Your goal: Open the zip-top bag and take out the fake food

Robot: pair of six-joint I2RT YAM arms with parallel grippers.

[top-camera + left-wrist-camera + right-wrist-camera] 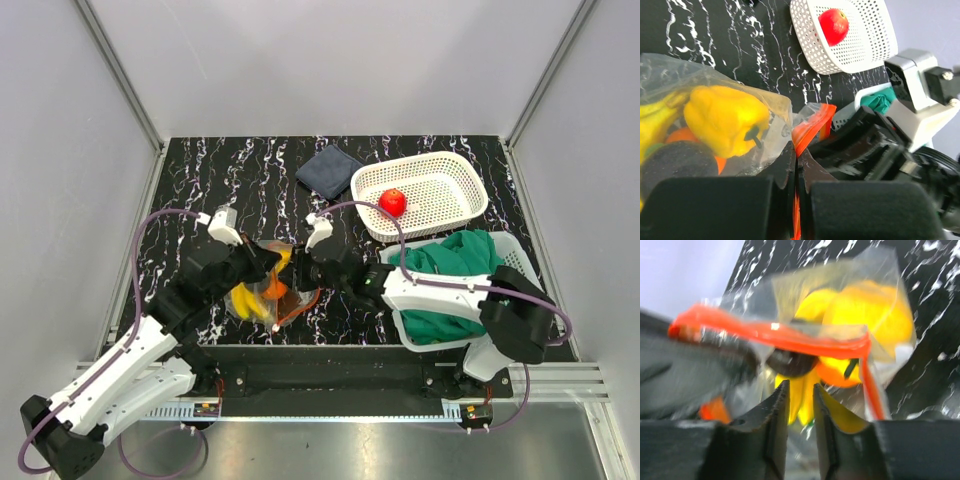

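Red strip (810,131) of the bag (771,107) shows in the thin slit between the jaws of the left gripper (797,160). Those jaws are pressed together on it, pinching the bag's edge. The right gripper (800,390) has its jaws nearly together too, with only a thin gap. Blurry clear plastic and yellow show in that gap, but I cannot tell if the jaws hold the bag or just sit in front of it. The two grippers face each other, tips close, with the bag between and just under them. In the right wrist view the strip runs sideways just past the jaw tips, then bends down on one side.

Inside the bag, just beside the left jaws, are a yellow pepper (725,117), an orange (682,136), a dark fruit (675,162) and bananas (247,300). The black table (220,180) is under it. Well past the right gripper, a red apple (834,26) sits in a white basket (867,45), apart from the bag. A green cloth (455,262) is heaped behind the right gripper, and a blue cloth (328,170) lies far beyond both jaws, beside the basket.
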